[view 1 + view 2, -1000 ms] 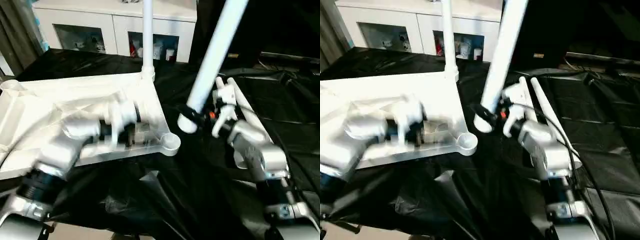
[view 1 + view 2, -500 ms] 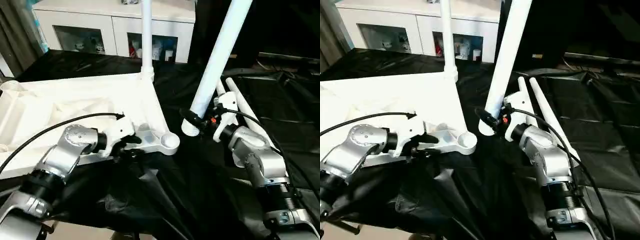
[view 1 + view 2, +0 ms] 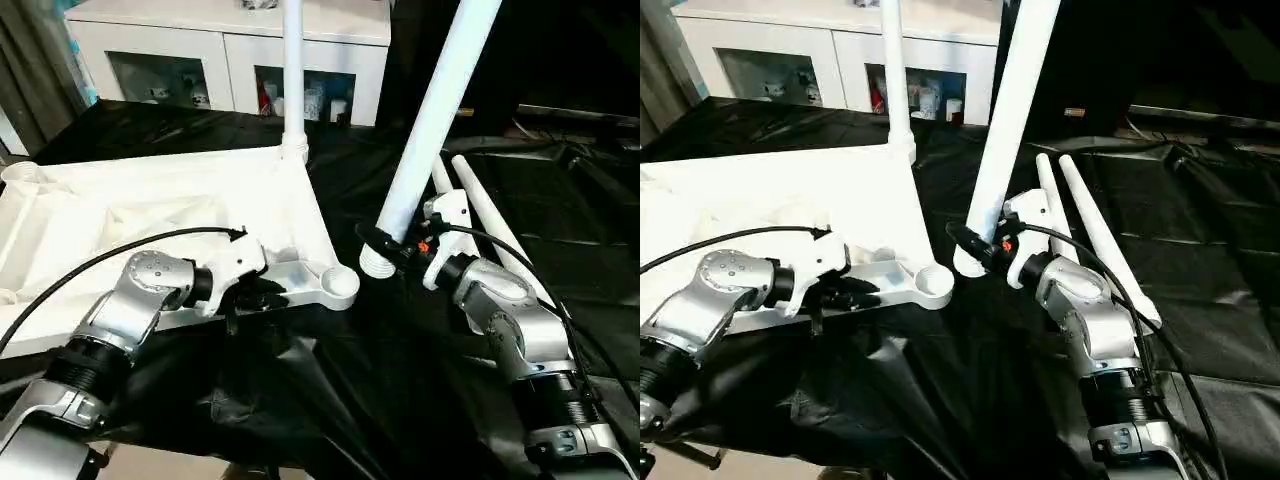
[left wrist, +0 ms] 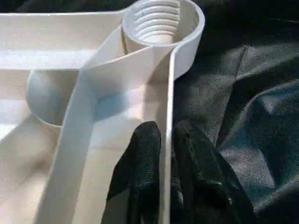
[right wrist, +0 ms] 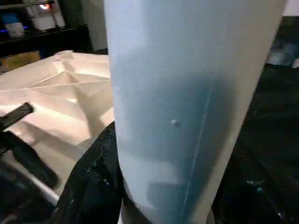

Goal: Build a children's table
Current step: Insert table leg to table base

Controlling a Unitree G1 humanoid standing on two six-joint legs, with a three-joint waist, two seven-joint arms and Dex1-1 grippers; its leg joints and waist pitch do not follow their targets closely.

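Note:
The children's table top (image 3: 150,200) lies upside down on black cloth, its rimmed underside facing up. One white leg (image 3: 293,70) stands upright in the far corner. My left gripper (image 4: 167,130) is shut on the thin near rim, one black finger (image 4: 140,158) on each side, just short of the threaded corner socket (image 4: 156,21). My right gripper (image 3: 385,243) is shut on a second leg (image 3: 430,110) close to its thick end. That leg tilts up and away, and its end hangs a little to the right of the near corner socket (image 3: 340,283). Two loose legs (image 3: 490,220) lie behind my right arm.
A white cabinet with glass doors (image 3: 230,50) stands behind the work surface. Crumpled black cloth (image 3: 330,400) covers the surface and hangs over its near edge. A black cable (image 3: 120,255) loops along my left forearm.
My left gripper came off the table top's underside, down to the near rim by the corner socket, and closed on it. The held leg shifted only slightly.

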